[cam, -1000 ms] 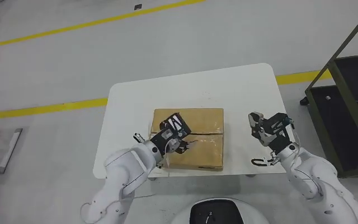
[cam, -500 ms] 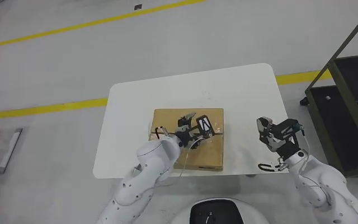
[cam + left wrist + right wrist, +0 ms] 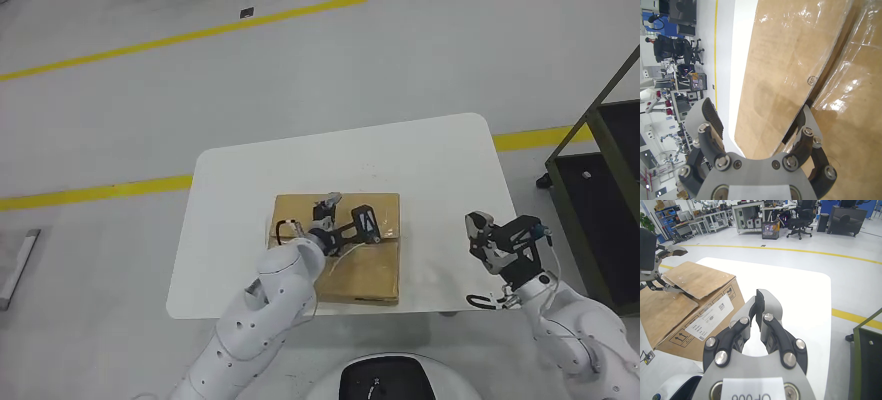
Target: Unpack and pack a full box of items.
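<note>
The left claw point(image 3: 348, 212) has been swung from the box's point(image 3: 372, 272) left-centre part to its centre seam. It is spread open, and one finger is wedged under a flap point(image 3: 696, 279). The right claw point(image 3: 758, 302), clenched empty, has been withdrawn to 3 o'clock. The box is set mid-way on the table point(image 3: 440, 160); opening is judged begun.

You are looking down on a white table point(image 3: 440, 160) with rounded corners. A brown cardboard box point(image 3: 370, 275) sits on its near half, flaps lying flat and a seam running across the top. Your left gripper point(image 3: 350, 212) is over that seam near the middle of the box, its fingers spread apart. Your right gripper point(image 3: 497, 240) hangs by the table's right edge, well apart from the box. On the grey floor you have yellow lines point(image 3: 100, 190) passing behind the table, and a green cart point(image 3: 600, 180) stands off to the right.
</note>
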Robot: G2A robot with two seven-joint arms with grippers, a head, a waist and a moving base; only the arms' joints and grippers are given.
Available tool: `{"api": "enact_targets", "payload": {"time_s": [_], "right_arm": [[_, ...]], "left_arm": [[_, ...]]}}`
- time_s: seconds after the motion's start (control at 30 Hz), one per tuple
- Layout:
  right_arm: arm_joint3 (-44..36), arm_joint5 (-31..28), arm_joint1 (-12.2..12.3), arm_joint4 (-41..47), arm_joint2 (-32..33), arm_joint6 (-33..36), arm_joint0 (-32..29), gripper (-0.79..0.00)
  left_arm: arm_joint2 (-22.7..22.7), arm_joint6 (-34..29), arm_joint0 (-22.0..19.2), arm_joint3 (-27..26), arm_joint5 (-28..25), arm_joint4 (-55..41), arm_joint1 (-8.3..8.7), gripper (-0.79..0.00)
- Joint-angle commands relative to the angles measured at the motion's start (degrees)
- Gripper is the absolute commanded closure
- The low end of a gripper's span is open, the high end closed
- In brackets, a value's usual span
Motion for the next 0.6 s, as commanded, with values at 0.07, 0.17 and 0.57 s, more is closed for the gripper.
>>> {"api": "enact_targets", "payload": {"time_s": [0.07, 0.17, 0.57], "right_arm": [[0.1, 0.1, 0.0, 0.1, -0.1, 0.0, -0.1, 0.000], [0.3, 0.1, 0.0, 0.1, -0.2, -0.1, -0.2, 0.000], [1.2, -0.3, 0.1, 0.4, -0.4, 0.3, 0.7, 0.000]], "left_arm": [[0.3, 1.6, 0.0, 0.7, 1.1, 1.9, -0.25, -0.551], [0.2, 2.9, 0.4, 1.0, 2.3, 2.9, -0.40, -0.092], [-0.9, 6.4, 0.6, 0.1, 3.8, 5.0, -0.95, -0.135]]}}
